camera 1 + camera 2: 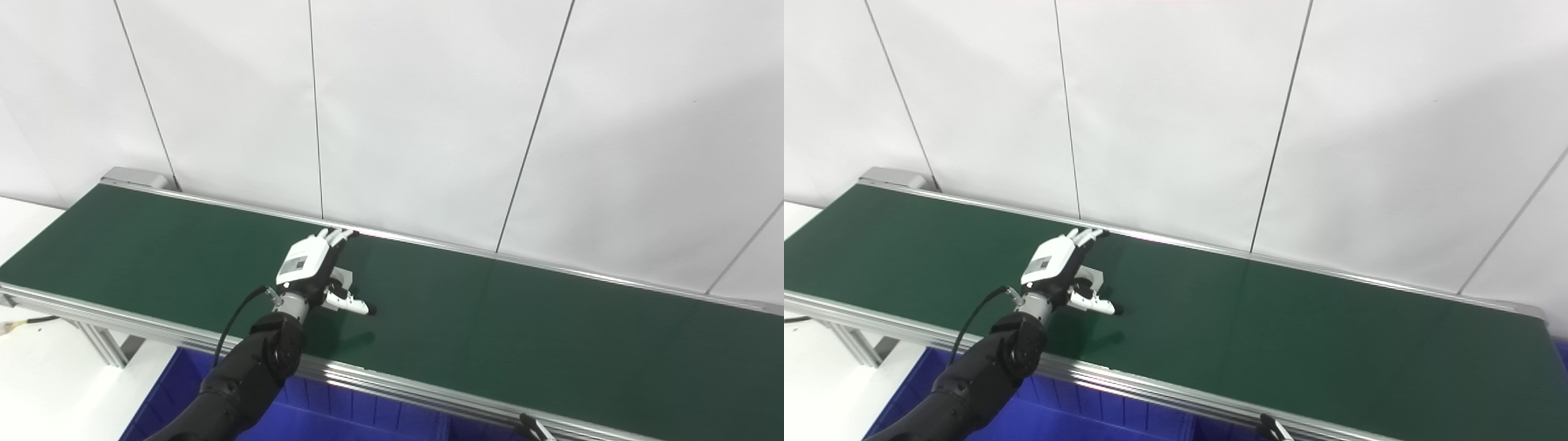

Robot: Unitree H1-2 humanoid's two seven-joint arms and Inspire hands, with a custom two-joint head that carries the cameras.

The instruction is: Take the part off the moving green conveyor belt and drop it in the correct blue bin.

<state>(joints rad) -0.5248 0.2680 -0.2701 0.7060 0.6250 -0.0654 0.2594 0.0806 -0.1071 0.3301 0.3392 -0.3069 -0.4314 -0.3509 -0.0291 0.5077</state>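
My left hand hovers over the green conveyor belt, fingers stretched toward the far rail and thumb spread out to the right, so it is open. A small light grey part lies on the belt right under the palm, mostly hidden by the hand; in the right eye view the part peeks out between fingers and thumb. Whether the hand touches it I cannot tell. My right hand is out of sight but for the fingertips at the bottom edge.
A blue bin sits below the belt's near rail, under my left arm. The belt's aluminium near rail runs across the front. White wall panels stand close behind the far rail.
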